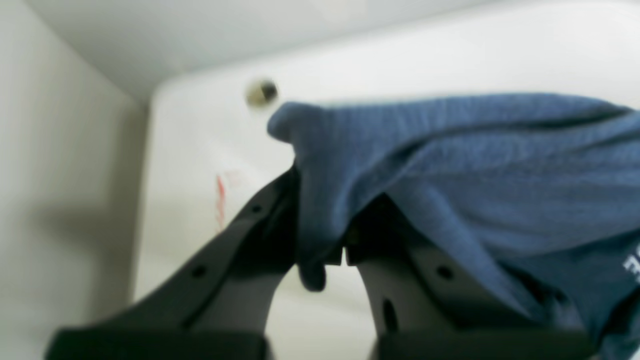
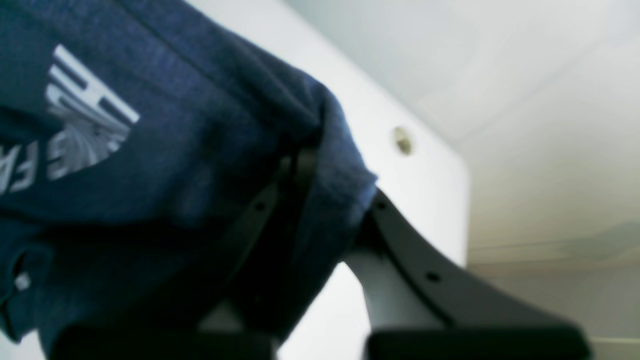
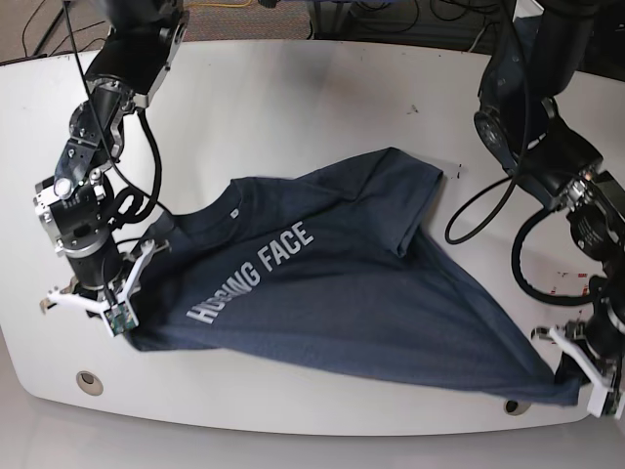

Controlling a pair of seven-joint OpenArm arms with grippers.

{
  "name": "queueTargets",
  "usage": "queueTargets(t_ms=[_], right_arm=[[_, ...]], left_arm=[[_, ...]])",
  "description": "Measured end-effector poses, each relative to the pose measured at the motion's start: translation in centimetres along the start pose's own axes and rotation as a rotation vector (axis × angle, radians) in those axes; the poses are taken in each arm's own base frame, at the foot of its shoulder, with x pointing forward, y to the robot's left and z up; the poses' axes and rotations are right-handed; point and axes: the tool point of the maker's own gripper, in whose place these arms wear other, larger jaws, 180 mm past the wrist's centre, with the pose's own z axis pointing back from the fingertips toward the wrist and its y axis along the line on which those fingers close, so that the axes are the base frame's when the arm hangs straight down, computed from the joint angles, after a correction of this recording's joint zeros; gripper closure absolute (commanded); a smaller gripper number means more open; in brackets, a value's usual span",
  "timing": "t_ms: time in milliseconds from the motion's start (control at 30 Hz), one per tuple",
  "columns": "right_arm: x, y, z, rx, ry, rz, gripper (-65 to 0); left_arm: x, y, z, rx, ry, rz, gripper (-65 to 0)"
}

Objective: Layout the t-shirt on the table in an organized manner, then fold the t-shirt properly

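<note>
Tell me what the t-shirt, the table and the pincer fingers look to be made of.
t-shirt: navy knit fabric, likely cotton jersey; fine ribbed weave, soft draping folds, matte, with pale printed lettering.
table: white, smooth and glossy, probably laminate or coated board; it shows soft reflections and a round grommet.
Left pincer fingers: dark, matte, seemingly moulded plastic with small holes; the exact material is unclear.

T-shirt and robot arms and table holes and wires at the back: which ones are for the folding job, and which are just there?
For the job:
- blue t-shirt
- white table it lies on
- left gripper, jaws shut on one shirt corner
- right gripper, jaws shut on the other end

Just there:
- round table holes
- red mark on the table
- cables behind the table
</note>
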Motion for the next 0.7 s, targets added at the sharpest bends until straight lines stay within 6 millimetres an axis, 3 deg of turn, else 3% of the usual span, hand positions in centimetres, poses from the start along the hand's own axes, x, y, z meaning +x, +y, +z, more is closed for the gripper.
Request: queueTargets(t_ms=[200, 300, 500, 700], right_arm=[[5.6, -2.4, -0.2, -0.046, -0.105, 0.112, 0.0], [8.4, -3.8, 0.0, -0.082, -0.139, 0.156, 0.0], [14.7, -6.9, 1.2, -0.162, -0.231, 0.231, -0.2], [21.0, -10.6, 3.8, -0.266, -0.342, 0.306, -0.2]], left_arm=[[7.2, 1.4, 0.4, 0.026, -0.131, 0.002, -1.7], [10.3, 2.2, 1.8, 0.052, -0.206, -0.009, -1.7], [14.3, 4.5, 4.3, 0.121, -0.286, -0.007, -1.7], [19.7, 7.3, 8.1, 0.184, -0.402, -0.008, -1.7]])
